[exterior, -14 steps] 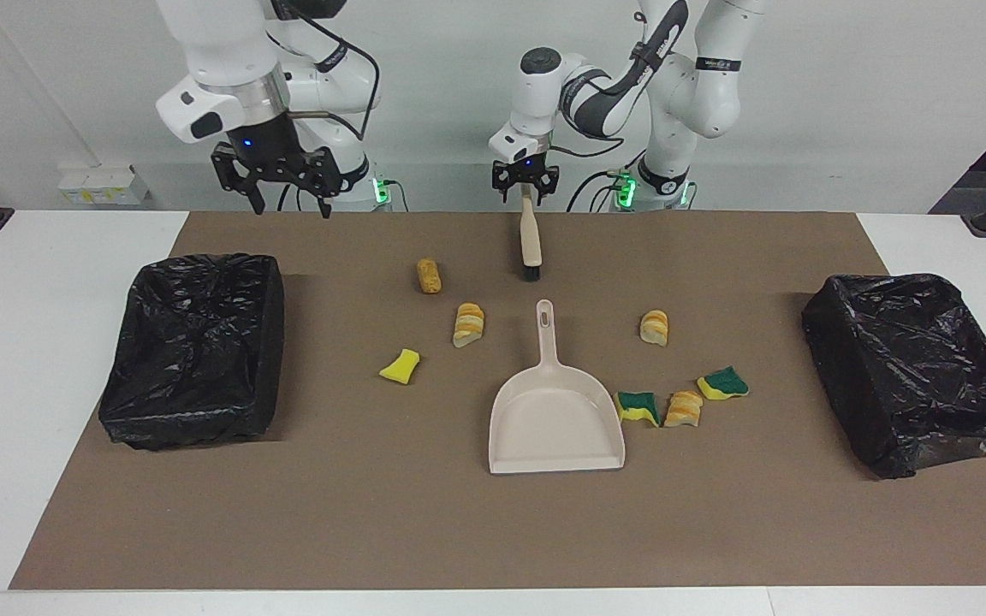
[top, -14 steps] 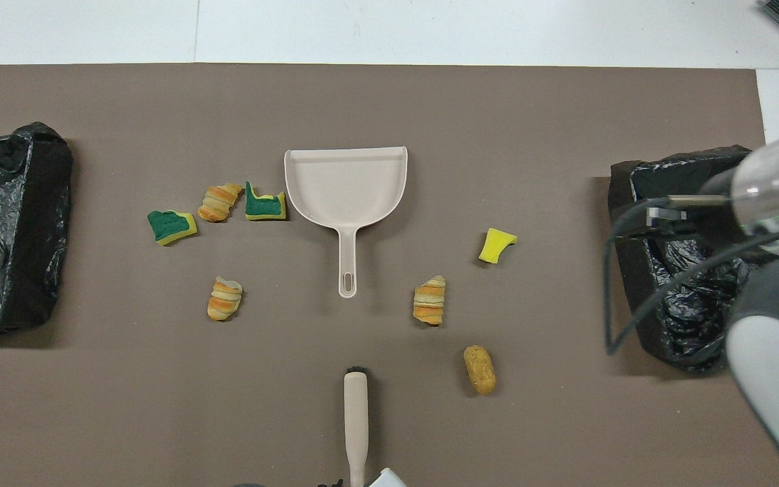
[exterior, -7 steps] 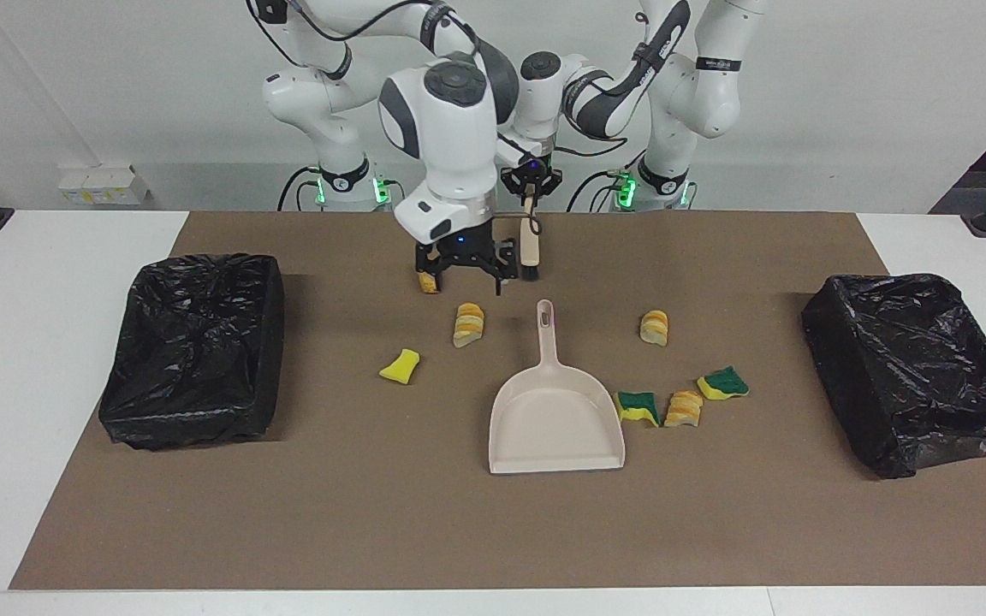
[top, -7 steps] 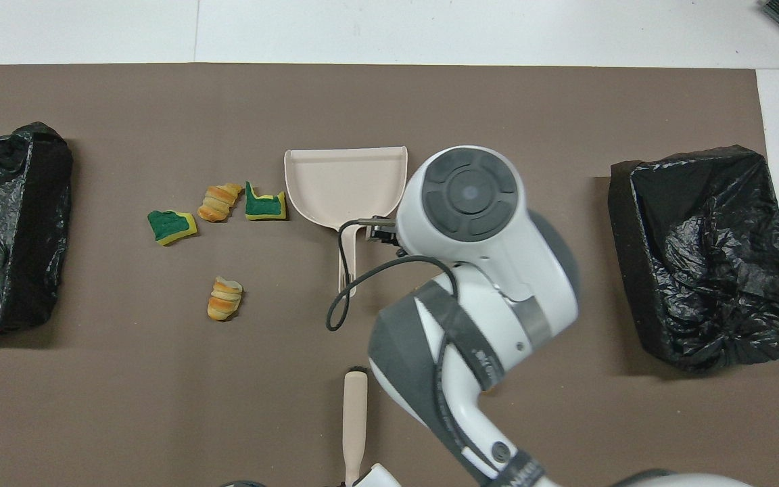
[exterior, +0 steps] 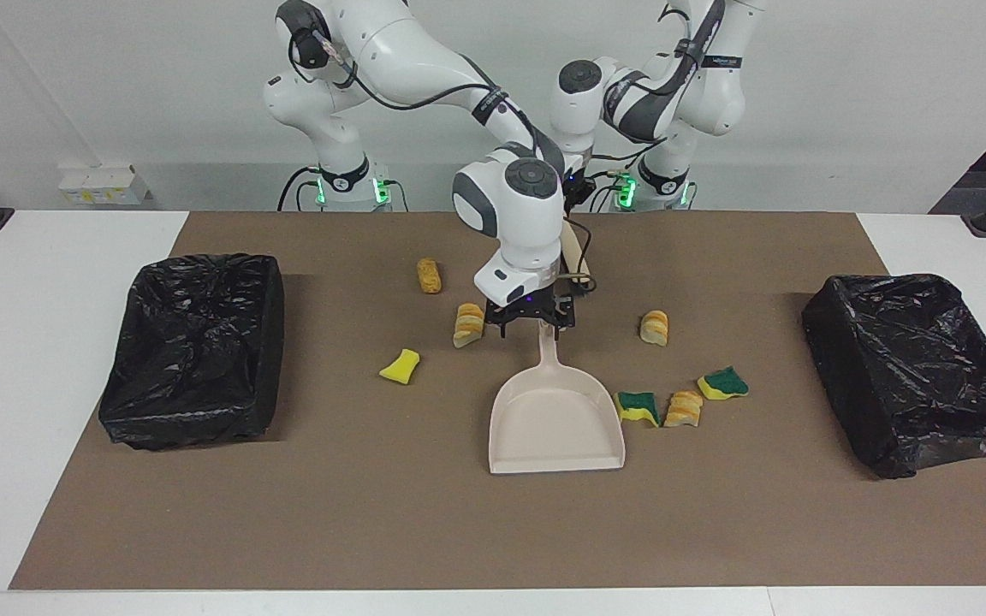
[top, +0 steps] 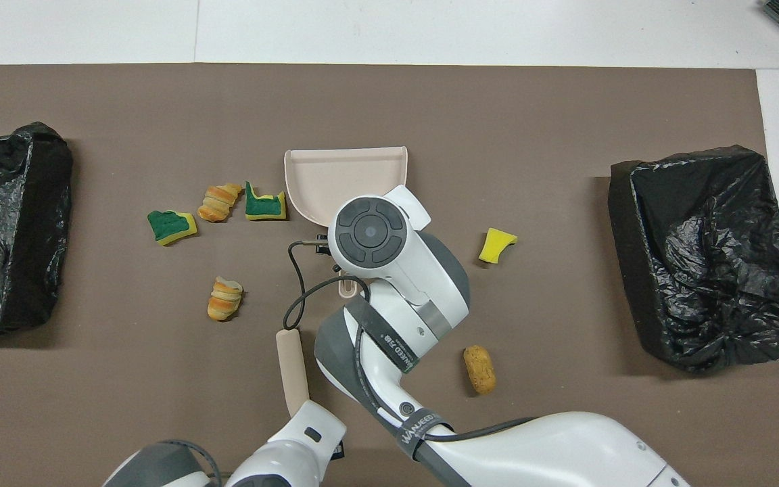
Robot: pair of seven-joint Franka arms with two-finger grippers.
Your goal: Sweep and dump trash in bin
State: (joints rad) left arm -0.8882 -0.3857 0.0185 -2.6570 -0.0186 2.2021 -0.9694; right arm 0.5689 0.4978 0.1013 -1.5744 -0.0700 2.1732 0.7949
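The beige dustpan lies mid-mat, handle toward the robots. My right gripper is above the pan's handle, open, still coming down to it. My left gripper is shut on the handle of the beige brush and holds it tilted above the mat, partly hidden by the right arm. Several bits of trash lie around the pan: a brown lump, a bread lump, a yellow sponge bit, another bread lump and a cluster with green-backed sponge bits.
A black-lined bin stands at the right arm's end of the brown mat, and a second one at the left arm's end. The right arm's forearm covers the pan's handle from above.
The right arm swung in from its bin's end and is coming down toward the dustpan's handle. The left gripper closed on the brush, lifted it and shifted it toward the left arm's end.
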